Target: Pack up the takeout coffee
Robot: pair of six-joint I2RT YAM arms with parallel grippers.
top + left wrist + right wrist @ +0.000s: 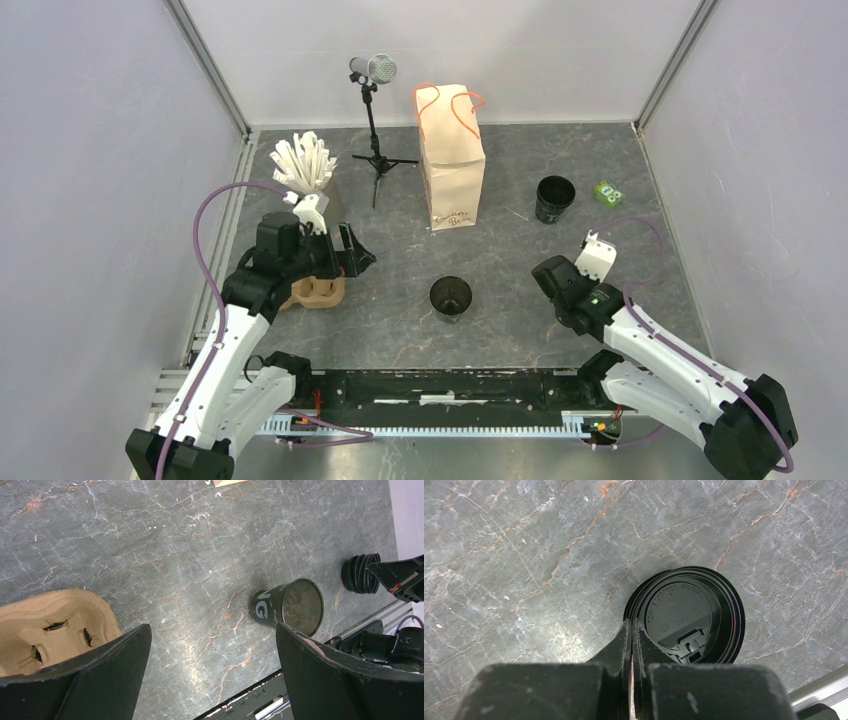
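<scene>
A small black cup (451, 296) stands open, without a lid, at the middle front of the table; it also shows in the left wrist view (287, 605). A second open black cup (555, 198) stands at the back right. The brown paper bag (452, 160) stands upright at the back. My right gripper (631, 626) is shut, its tips pinching the left rim of a black lid (686, 615) that tops a small stack of lids (361, 573) on the table. My left gripper (212, 630) is open and empty, well above the table beside a brown cup carrier (50, 625).
A grey cup of white sticks (303, 165) stands at the back left. A microphone on a tripod (373, 110) stands left of the bag. A small green packet (607, 193) lies at the far right. Grey walls enclose the table.
</scene>
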